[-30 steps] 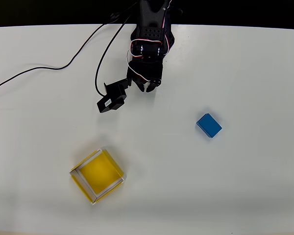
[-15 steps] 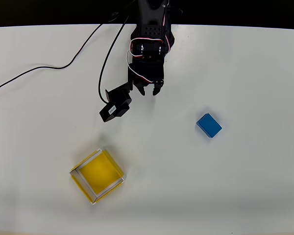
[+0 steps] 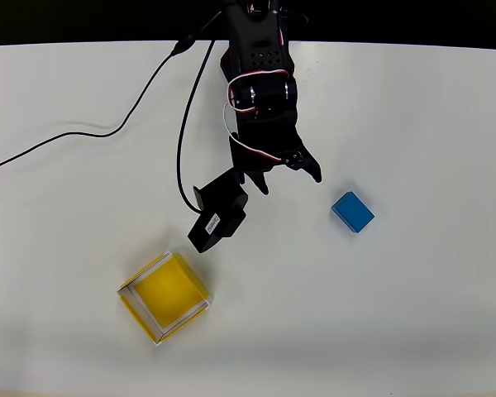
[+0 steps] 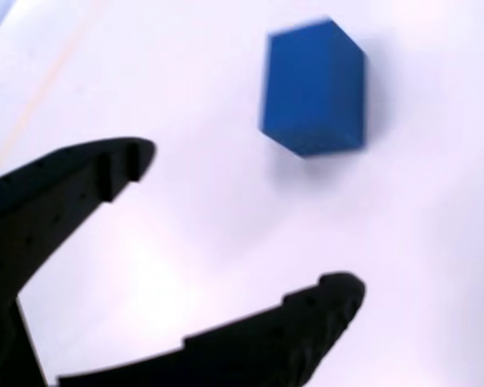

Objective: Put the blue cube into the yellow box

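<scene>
The blue cube [image 3: 353,212] lies on the white table at the right of the overhead view. In the wrist view the blue cube [image 4: 315,87] sits beyond my fingertips, apart from them. My gripper [image 3: 289,179] hangs left of the cube, open, with nothing between its black fingers [image 4: 113,165]. The gripper [image 4: 246,226] shows a wide gap in the wrist view. The yellow box [image 3: 164,297] stands at the lower left, open-topped with pale rims, well away from the gripper.
A black cable [image 3: 74,116] trails across the upper left of the table. The wrist camera housing [image 3: 217,217] juts out below the arm, above the yellow box. The table's far edge [image 3: 397,43] runs along the top.
The arm has reached forward and swung right toward the blue cube, and its fingers have spread wider. Cube and box have stayed put.
</scene>
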